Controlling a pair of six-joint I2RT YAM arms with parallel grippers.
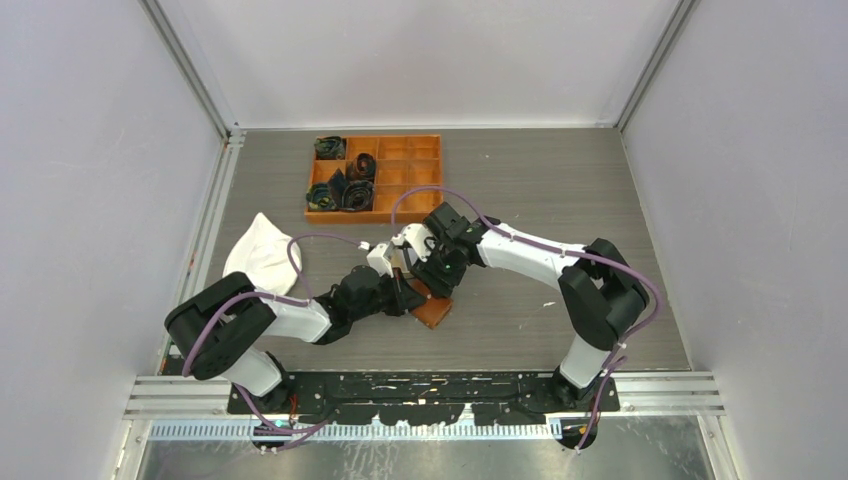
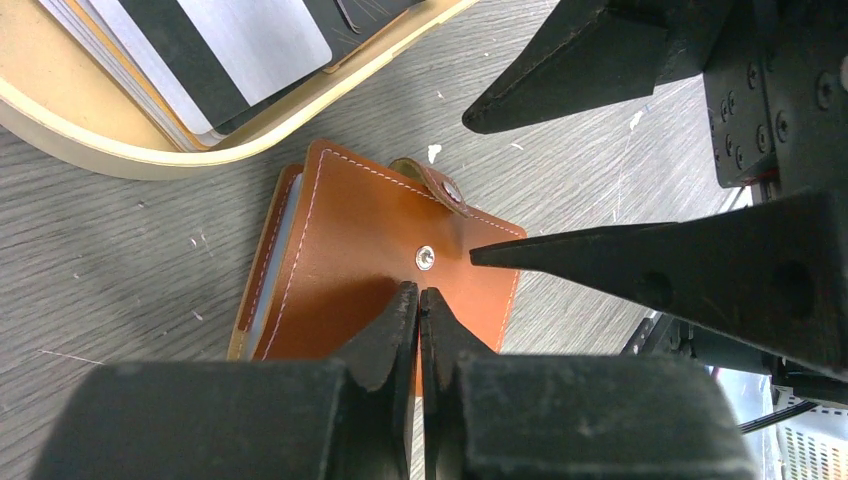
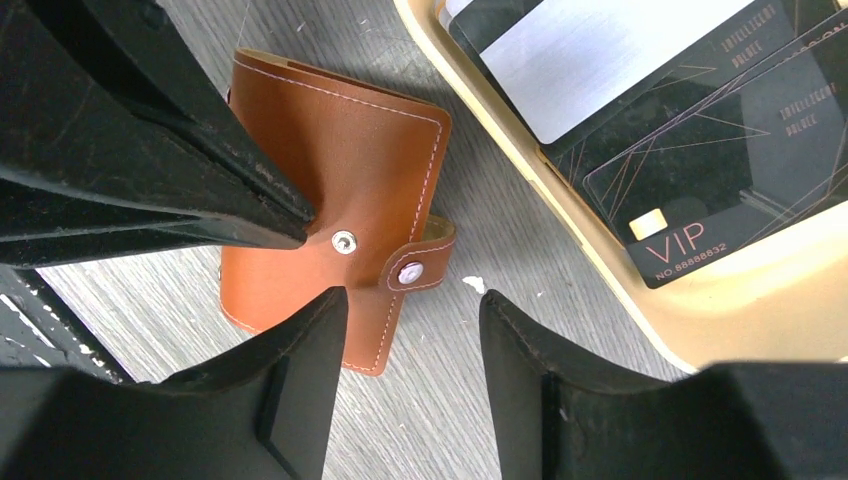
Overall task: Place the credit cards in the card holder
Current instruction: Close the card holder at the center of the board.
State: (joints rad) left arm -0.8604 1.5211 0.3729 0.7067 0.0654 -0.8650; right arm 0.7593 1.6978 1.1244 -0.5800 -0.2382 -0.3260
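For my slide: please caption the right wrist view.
Open right gripper over folded brown leather card holder, snap undone, beside beige tray.

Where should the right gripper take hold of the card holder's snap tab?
Pinch the snap tab at its free end, from the card holder's tab edge: it is unsnapped, curling off the cover, and the shut left gripper blocks the opposite side.
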